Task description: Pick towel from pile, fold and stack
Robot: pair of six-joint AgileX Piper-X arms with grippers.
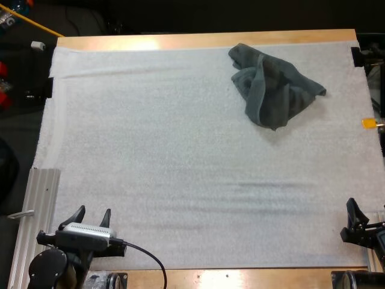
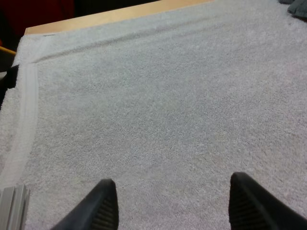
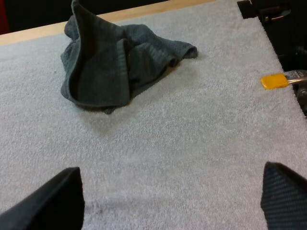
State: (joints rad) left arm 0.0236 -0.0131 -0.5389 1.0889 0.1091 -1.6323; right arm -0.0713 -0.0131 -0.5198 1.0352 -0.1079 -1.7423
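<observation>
One dark grey-green towel (image 1: 272, 84) lies crumpled on the white mat (image 1: 180, 156) at the far right, one flap standing up. My left gripper (image 1: 92, 217) rests at the mat's near left corner, open, fingers apart over bare mat (image 2: 158, 120). My right gripper (image 1: 361, 220) sits at the near right edge, also open. From the right wrist the towel (image 3: 112, 62) lies well ahead of the spread fingers (image 3: 53, 201), with bare mat between. In the left wrist view a dark corner of the towel (image 2: 298, 7) peeks in far off across the mat.
A ribbed aluminium rail (image 1: 37, 211) runs along the mat's near left side. The wooden table edge (image 1: 204, 40) borders the far side. A black clamp (image 1: 357, 56) sits at the far right corner of the mat.
</observation>
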